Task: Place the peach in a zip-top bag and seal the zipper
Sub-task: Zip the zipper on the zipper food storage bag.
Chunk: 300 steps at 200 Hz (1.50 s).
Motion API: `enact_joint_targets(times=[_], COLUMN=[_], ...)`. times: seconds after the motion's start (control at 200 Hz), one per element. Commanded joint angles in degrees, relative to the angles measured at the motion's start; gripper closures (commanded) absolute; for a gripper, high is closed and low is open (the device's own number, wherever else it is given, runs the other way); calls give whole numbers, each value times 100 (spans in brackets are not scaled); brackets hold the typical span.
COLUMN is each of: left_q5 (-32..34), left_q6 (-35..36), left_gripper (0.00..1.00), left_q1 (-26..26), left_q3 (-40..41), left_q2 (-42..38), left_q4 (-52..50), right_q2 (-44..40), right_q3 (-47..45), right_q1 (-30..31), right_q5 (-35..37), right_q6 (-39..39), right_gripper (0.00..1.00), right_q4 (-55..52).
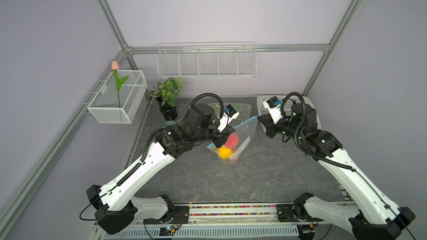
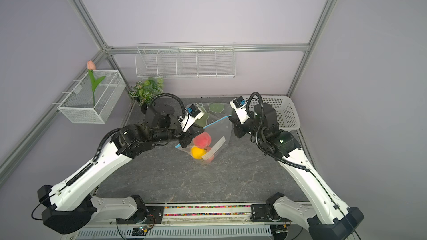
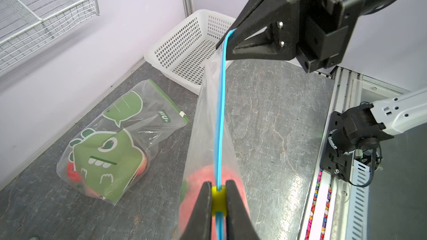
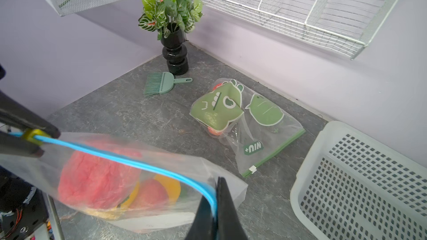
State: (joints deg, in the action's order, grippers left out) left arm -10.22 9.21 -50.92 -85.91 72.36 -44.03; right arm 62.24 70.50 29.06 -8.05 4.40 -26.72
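Observation:
The clear zip-top bag [image 1: 246, 132] [image 2: 219, 132] hangs over the table, stretched between my two grippers. Its blue zipper [image 3: 220, 111] [image 4: 129, 160] runs in a line from one to the other. My left gripper [image 1: 219, 143] [image 3: 218, 188] is shut on the yellow slider [image 3: 218, 198] [image 4: 32, 135] partway along the zipper. My right gripper [image 1: 260, 117] [image 4: 216, 181] is shut on the bag's far top corner. The pink-red peach [image 1: 232, 140] [image 2: 201, 140] [image 4: 97, 178] lies inside the bag beside an orange fruit [image 1: 224, 153].
A second bag with a green monster print [image 3: 111, 148] [image 4: 242, 121] lies at the back of the table. A white plastic basket [image 2: 284, 111] [image 4: 358, 181] stands back right. A potted plant [image 1: 167, 102] and a green brush [image 4: 161, 85] are back left. Wire baskets [image 1: 206, 62] hang on the wall.

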Motion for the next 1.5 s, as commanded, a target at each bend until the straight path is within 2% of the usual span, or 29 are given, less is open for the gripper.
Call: enact_joint_targets(times=[0.0,0.85,1.494], left_q5=[69,115,169], left_q6=[-7,-64,-98], left_gripper=[87,86,86], left_q1=[3,3,4], left_q3=[57,215,294], left_q2=[-200,-377,-434], left_q4=[-269,-285,-290], right_q2=[-98,-395,-414], right_q3=[-19,-265,-317], right_q1=[-148,-516,-667], right_q5=[764,1991,1885], right_q6=[-316,-1044,-1196], right_gripper=[93,93,93], right_q4=[-26,-44,-65])
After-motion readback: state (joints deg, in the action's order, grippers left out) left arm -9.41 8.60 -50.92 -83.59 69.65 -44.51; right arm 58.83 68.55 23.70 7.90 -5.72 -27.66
